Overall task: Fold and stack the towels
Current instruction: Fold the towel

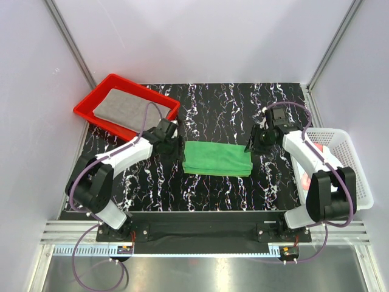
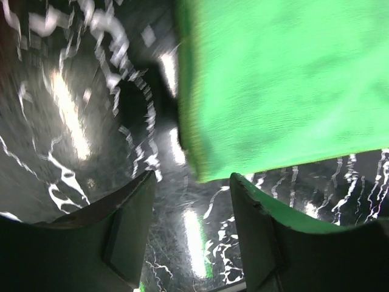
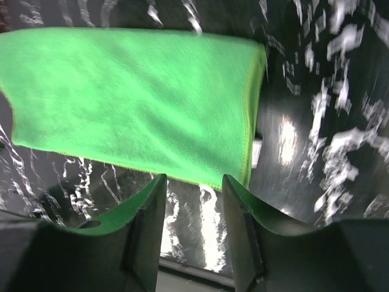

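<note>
The green towel (image 1: 217, 158) lay folded in a flat oblong at the middle of the black marbled worktop (image 1: 213, 109); the left fingers (image 1: 177, 149) stood open just off its left end, nothing between them; the right fingers (image 1: 251, 146) stood open just off its right end, likewise gripping nothing. The grey towel (image 1: 121, 104) lay flat in the red tray (image 1: 85, 112) at the far left; a pink towel (image 1: 304, 180) showed partly behind the right arm, inside the white basket (image 1: 352, 158).
</note>
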`<state>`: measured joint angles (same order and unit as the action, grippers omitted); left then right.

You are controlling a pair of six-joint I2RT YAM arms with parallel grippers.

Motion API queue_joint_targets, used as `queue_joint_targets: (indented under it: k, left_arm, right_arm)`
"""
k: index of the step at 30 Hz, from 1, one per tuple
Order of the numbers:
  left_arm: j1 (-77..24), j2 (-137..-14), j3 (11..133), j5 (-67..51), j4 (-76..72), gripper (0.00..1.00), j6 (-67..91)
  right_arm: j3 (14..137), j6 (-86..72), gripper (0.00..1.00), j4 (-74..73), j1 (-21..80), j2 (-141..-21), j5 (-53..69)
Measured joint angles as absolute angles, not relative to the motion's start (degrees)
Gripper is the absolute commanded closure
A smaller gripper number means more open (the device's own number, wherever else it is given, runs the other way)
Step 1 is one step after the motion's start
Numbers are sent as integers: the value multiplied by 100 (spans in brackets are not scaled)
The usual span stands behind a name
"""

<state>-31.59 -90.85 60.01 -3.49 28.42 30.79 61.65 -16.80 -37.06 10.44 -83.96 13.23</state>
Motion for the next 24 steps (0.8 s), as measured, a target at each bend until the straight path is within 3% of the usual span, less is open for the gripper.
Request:
queue_joint_targets:
  k: [13, 24]
  left_arm:
    - [-3124, -9078, 5223, -1291, 1903, 41, 3660]
    - [-3124, -9080, 5221, -1308, 1708, 47, 3586]
  right_arm:
    - [4971, -3282, 48, -3677, 1044, -8055, 1096]
    - [4571, -3618, 48, -3037, 1044, -8079, 963]
